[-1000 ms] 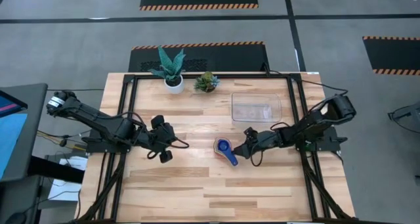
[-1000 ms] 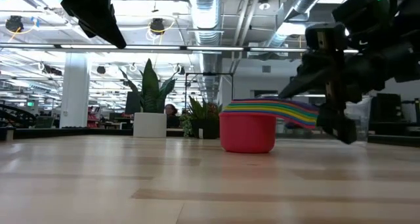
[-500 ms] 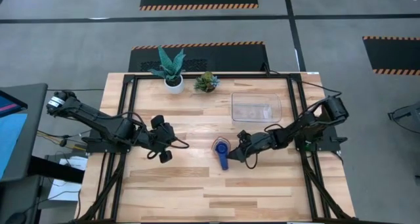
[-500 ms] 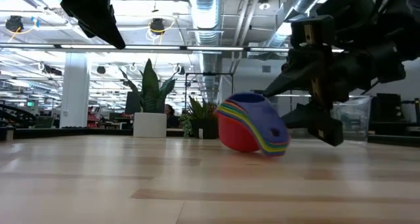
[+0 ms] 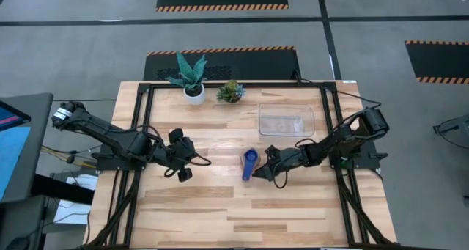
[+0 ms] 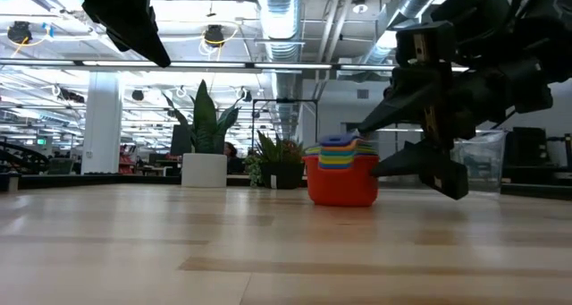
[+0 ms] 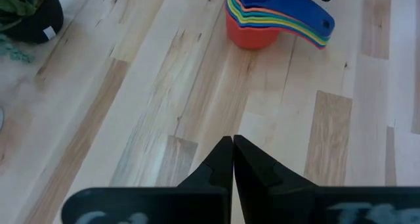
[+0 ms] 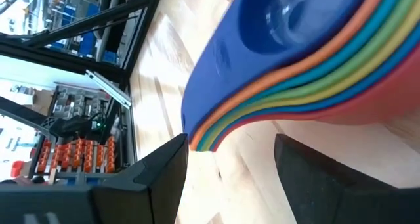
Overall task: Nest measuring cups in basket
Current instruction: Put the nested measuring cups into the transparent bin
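The left gripper (image 5: 181, 166) hangs above the left-centre of the table (image 5: 190, 213), its fingers (image 7: 231, 165) pressed together with nothing between them. Bare planks lie all around it, and the whole near half of the table is open wood.

Along the far edge stand a white plant pot (image 5: 193, 94) with a tall striped plant and, just beside it, a smaller plant (image 5: 231, 92).

Near the table's middle sit the measuring cups (image 5: 249, 163), nested into one stack and standing upright on the wood, with the red cup outermost at the bottom and the dark blue one on top. From above, the stack's long axis runs from the far side toward the near side, tilted slightly: the bowls lie at the far end and the fanned handles point toward the near edge, a little to the left. The stack is on the bare table, not in the basket.

The right gripper (image 5: 265, 171) is just to the right of the stack, low over the table, its fingers (image 8: 157, 178) part open, both to the right of the handle ends without clamping them.

The basket (image 5: 286, 120) lies beyond, toward the far right, apart from the stack, with a strip of clear wood between them.
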You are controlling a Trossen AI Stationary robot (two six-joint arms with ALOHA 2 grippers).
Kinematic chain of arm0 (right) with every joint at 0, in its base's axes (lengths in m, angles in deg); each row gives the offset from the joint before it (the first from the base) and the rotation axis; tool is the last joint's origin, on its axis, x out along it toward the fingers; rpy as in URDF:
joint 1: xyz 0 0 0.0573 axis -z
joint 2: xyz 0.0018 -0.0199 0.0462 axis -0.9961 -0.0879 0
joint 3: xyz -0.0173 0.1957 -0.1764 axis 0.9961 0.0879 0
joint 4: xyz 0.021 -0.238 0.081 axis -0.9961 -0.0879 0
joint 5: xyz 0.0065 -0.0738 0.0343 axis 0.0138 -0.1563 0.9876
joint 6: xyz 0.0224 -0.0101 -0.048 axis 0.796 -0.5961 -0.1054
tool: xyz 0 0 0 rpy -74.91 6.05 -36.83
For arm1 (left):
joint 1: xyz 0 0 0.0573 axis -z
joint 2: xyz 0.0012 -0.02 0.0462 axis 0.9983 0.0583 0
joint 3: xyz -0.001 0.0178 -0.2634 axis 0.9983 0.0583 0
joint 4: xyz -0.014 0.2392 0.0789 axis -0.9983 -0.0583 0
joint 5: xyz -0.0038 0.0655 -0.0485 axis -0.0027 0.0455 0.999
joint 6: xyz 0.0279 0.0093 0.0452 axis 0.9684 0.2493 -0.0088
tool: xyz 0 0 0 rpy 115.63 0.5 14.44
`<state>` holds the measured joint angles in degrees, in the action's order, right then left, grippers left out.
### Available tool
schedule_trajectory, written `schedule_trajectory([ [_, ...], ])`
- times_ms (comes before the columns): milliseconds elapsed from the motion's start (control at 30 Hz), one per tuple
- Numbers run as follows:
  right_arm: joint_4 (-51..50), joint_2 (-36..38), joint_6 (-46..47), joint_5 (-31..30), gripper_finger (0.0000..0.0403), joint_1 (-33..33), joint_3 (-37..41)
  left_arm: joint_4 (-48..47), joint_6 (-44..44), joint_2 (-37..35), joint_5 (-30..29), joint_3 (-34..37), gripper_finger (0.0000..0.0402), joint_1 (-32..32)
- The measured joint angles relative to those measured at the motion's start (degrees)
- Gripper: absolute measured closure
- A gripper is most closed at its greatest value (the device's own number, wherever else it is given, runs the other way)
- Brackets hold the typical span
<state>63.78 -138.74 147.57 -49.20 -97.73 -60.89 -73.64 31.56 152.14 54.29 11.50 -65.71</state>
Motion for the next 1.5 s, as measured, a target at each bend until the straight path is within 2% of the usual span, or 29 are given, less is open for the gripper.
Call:
schedule_trajectory([
  [300,0.20,0.00,3.47,-0.11,0.0153,-1.14,0.00,-0.01,-0.12,0.00,0.00,0.00,0.0401,0.00],
  [600,-0.37,0.00,13.40,-7.66,0.0153,-2.25,0.00,-0.01,0.06,0.00,0.06,0.00,0.0401,0.00],
  [867,-2.23,2.95,14.69,-4.06,0.0153,-3.84,0.02,-0.04,0.84,0.00,0.35,0.00,0.0401,0.02],
  [1000,-7.86,7.89,14.79,-3.00,0.0153,-3.91,0.01,-0.06,0.92,0.00,0.36,0.00,0.0402,0.02],
  [1233,-24.59,16.81,16.78,-3.92,0.0153,-3.54,0.02,0.02,1.10,0.20,0.46,-0.02,0.0401,0.02],
  [1333,-22.41,16.62,17.16,-5.46,0.0153,-4.44,0.07,1.04,1.96,1.04,1.15,-0.02,0.0401,0.02],
  [1500,-14.39,12.92,16.28,-9.23,0.0153,-6.37,-0.04,10.39,8.92,6.57,6.26,-0.02,0.0401,0.02],
])
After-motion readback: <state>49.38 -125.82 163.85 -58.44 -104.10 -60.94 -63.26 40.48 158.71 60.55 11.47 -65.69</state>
